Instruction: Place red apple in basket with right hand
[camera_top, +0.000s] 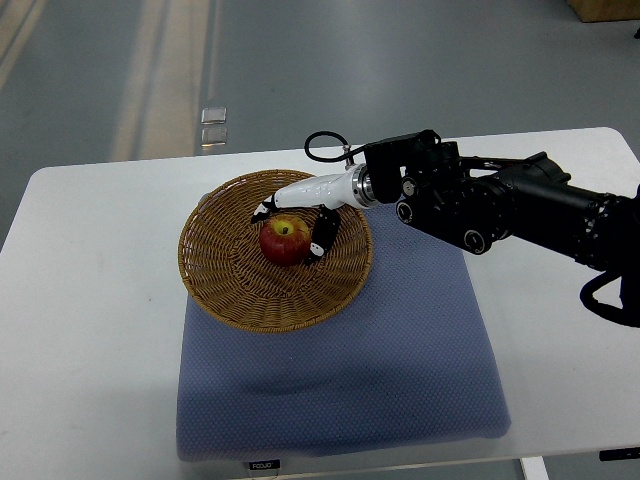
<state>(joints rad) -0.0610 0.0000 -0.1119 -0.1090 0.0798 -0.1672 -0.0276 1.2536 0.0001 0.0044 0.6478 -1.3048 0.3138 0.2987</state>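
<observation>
A red apple (284, 241) sits inside the round wicker basket (225, 285), right of the basket's middle. My right hand (296, 222) reaches in from the right on a black arm, with a white palm and dark fingertips. Its fingers curve around the apple from behind and from the right side, touching it. The apple rests on the basket floor.
The basket stands on the far left part of a blue-grey mat (400, 350) on a white table (80, 330). A black cable loop (325, 146) sticks up behind the wrist. The table's far edge runs just behind the basket.
</observation>
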